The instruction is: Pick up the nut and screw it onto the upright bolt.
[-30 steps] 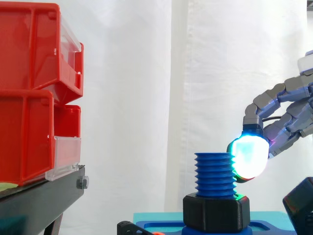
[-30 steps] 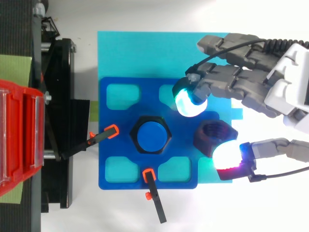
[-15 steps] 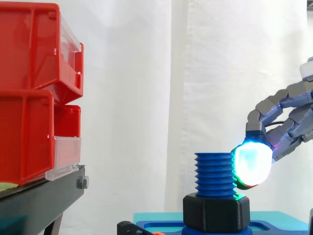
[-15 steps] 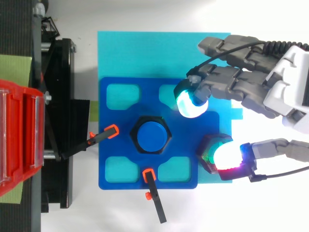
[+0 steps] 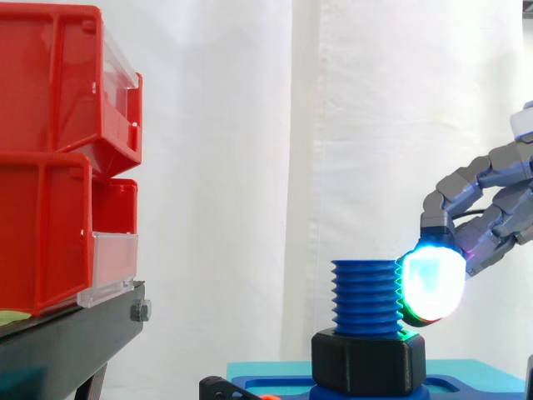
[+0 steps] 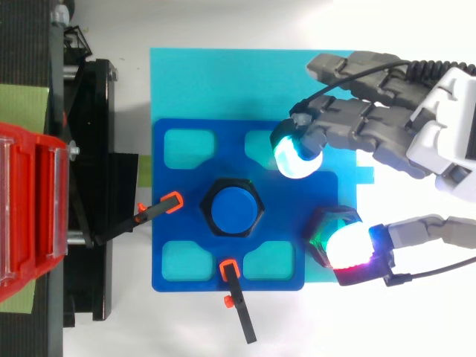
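While the nut (image 6: pixel 326 223) lay on the blue plate (image 6: pixel 178 201) well apart from the upright bolt (image 6: pixel 234 207), the hand (image 6: pixel 387 137) hovered with its fingers (image 6: pixel 297 158) spread, its thumb pad (image 6: pixel 348 245) over the nut, which seemed not yet gripped, with lifting and threading left to do.

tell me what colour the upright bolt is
The bolt is blue, clearest in the side view.
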